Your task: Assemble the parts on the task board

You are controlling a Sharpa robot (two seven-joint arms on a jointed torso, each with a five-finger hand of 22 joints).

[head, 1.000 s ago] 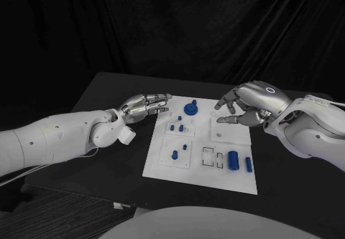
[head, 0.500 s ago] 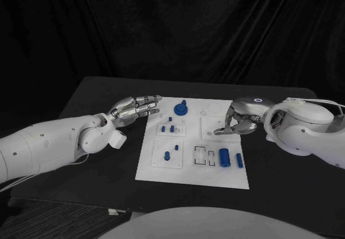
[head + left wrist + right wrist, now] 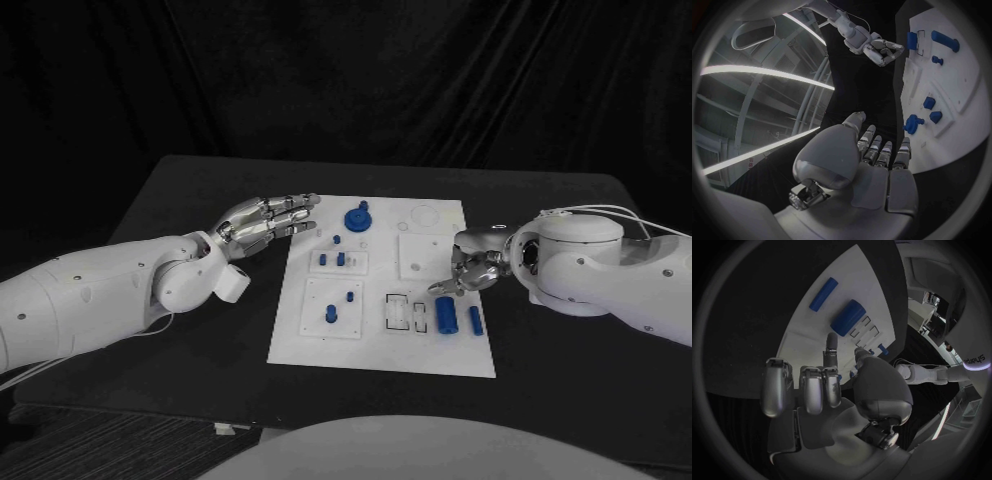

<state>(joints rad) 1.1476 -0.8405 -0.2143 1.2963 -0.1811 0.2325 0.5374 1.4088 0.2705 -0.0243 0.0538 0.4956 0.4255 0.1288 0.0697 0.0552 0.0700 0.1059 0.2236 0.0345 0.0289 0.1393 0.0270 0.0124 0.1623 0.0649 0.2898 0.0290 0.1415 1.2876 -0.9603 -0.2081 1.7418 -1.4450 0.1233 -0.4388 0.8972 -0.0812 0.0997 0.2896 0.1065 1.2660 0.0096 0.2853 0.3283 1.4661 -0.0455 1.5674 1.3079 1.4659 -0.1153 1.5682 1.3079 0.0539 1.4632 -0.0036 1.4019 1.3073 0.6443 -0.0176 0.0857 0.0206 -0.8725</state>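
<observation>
Blue cylinder [image 3: 447, 314] is now neared by the lowered right hand [image 3: 470, 268], fingers curled but empty, for grasping; left hand [image 3: 264, 222] is held open.

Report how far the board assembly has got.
Done: several small blue parts already stand in the task board, including the knob-like part at its far end. In hand: nothing; the right hand hovers over the board near the large blue cylinder. Left: that cylinder and the slimmer one lie loose. The left hand waits beside the board.
</observation>
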